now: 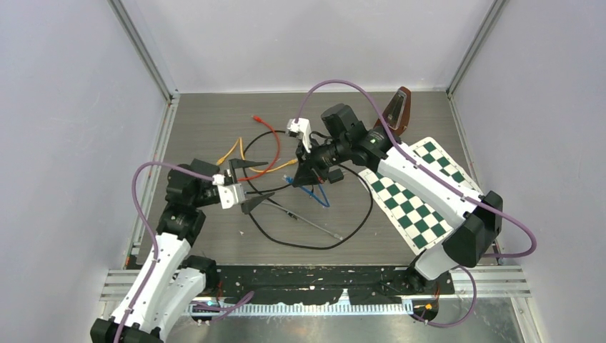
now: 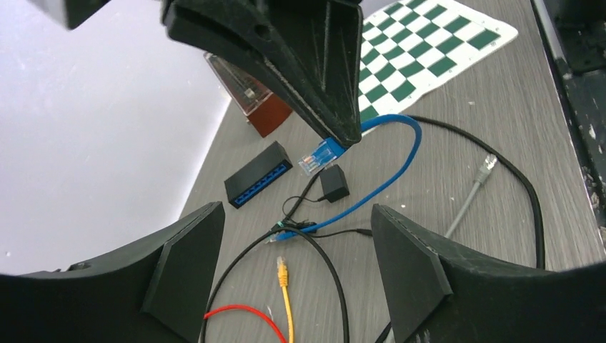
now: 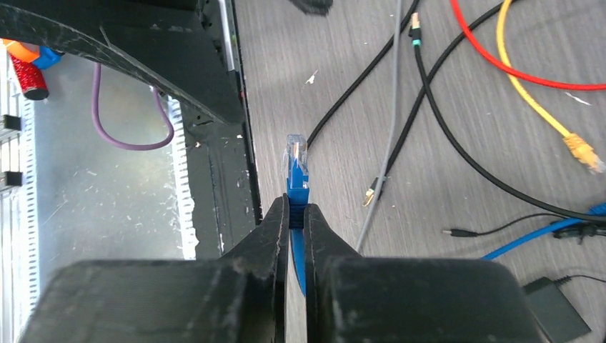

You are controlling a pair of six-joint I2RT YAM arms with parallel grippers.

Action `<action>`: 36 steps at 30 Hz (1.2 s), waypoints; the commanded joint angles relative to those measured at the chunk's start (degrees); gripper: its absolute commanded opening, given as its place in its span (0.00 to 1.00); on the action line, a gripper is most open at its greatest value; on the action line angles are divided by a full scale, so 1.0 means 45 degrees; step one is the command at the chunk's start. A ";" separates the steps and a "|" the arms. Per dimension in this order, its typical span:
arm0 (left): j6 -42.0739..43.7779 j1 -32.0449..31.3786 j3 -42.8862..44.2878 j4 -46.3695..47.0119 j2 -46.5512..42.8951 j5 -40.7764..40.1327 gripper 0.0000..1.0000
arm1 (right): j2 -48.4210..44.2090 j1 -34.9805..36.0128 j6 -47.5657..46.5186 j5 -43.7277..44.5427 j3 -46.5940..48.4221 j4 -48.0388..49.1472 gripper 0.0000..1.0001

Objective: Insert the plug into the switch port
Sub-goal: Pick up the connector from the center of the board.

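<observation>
The clear-tipped blue plug (image 3: 296, 161) sticks out past the fingertips of my right gripper (image 3: 296, 211), which is shut on it. In the left wrist view that plug (image 2: 320, 153) hangs above the table, a short way from the switch (image 2: 259, 174), a black box lying flat with a row of blue ports. The blue cable (image 2: 400, 161) loops away behind it. From above, the right gripper (image 1: 301, 174) points down over the cable tangle; I cannot make out the switch there. My left gripper (image 1: 244, 189) stands open beside it with nothing between its fingers (image 2: 187, 275).
Loose on the table lie a yellow-plugged cable (image 2: 283, 273), a red cable (image 2: 239, 313), a long black cable (image 1: 357, 221), a grey cable (image 2: 473, 194) and a small black adapter (image 2: 334, 184). A green-and-white checkered mat (image 1: 414, 189) and a brown metronome (image 1: 399, 107) sit at the right.
</observation>
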 commanded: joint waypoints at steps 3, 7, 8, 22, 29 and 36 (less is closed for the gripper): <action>0.3143 -0.0861 0.0913 -0.1602 0.0534 0.0364 0.75 | 0.0524 -0.0016 -0.0020 -0.1278 0.0109 0.0053 0.05; 0.4450 -0.1524 0.1402 -0.2728 0.0982 0.0042 0.67 | 0.0763 0.0000 0.0186 -0.1677 0.0156 0.0215 0.05; 0.4986 -0.1706 0.1649 -0.3318 0.1092 -0.0109 0.67 | 0.0808 -0.0017 0.0197 -0.1712 0.0196 0.0246 0.05; 0.9605 -0.2670 0.3807 -0.8575 0.2760 -0.1901 0.61 | 0.0995 -0.0015 -0.0187 -0.1682 0.0322 -0.0240 0.05; 0.9447 -0.2934 0.3725 -0.7957 0.3117 -0.2284 0.56 | 0.1145 -0.0014 -0.0266 -0.1619 0.0375 -0.0291 0.05; 0.9806 -0.3004 0.4051 -0.8673 0.3744 -0.1772 0.44 | 0.1391 -0.0016 -0.0317 -0.1717 0.0620 -0.0434 0.05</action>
